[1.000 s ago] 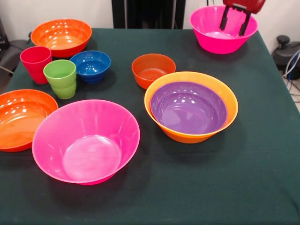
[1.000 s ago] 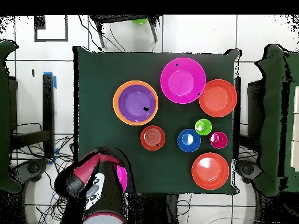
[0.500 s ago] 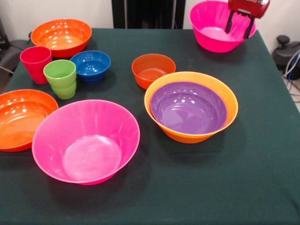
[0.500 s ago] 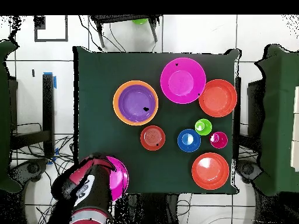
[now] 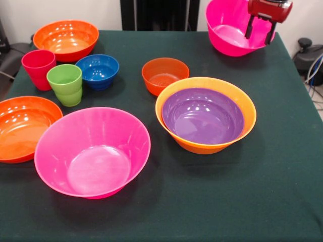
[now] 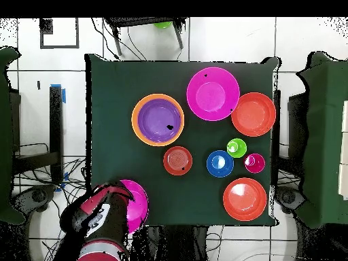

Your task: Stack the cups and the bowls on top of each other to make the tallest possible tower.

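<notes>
Front view: purple bowl nests inside orange bowl.

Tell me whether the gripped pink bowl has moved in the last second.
Yes. The hot pink bowl, held by the gripper, has risen and tilted, lifting off the table.

Red gripper at the table's corner, clamped on a bowl rim

From the front, the gripper's red body shows at the top edge, with two black fingers pointing down and slightly spread. One finger lies inside the tilted hot pink bowl, the other outside its wall, so the rim sits pinched between them. Overhead, the red and black arm reaches in from the bottom edge toward the table's lower left corner, its wrist covering part of that bowl.
</notes>
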Action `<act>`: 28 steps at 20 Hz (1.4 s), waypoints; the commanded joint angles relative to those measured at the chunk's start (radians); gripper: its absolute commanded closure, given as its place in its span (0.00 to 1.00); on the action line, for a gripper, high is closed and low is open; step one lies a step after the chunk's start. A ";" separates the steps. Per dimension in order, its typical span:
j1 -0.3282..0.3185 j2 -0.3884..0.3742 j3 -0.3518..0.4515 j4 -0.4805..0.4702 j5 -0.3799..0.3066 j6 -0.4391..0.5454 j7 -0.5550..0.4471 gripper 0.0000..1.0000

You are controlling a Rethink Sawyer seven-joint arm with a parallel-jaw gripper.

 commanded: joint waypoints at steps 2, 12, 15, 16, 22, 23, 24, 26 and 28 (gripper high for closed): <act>-0.012 0.032 0.043 0.028 0.041 -0.014 0.048 0.00; -0.038 -0.034 0.079 0.063 0.067 0.025 0.026 0.00; -0.054 -0.058 0.090 0.073 0.067 0.038 0.014 0.00; -0.059 -0.065 0.093 0.077 0.067 0.042 0.010 0.00; -0.049 -0.066 0.086 0.079 0.064 0.038 0.016 0.00; -0.046 -0.064 0.082 0.077 0.063 0.035 0.017 0.00; -0.046 -0.064 0.082 0.078 0.063 0.034 0.018 0.00; -0.040 -0.052 0.076 0.074 0.060 0.023 0.023 0.00; -0.028 -0.028 0.062 0.062 0.057 0.006 0.032 0.00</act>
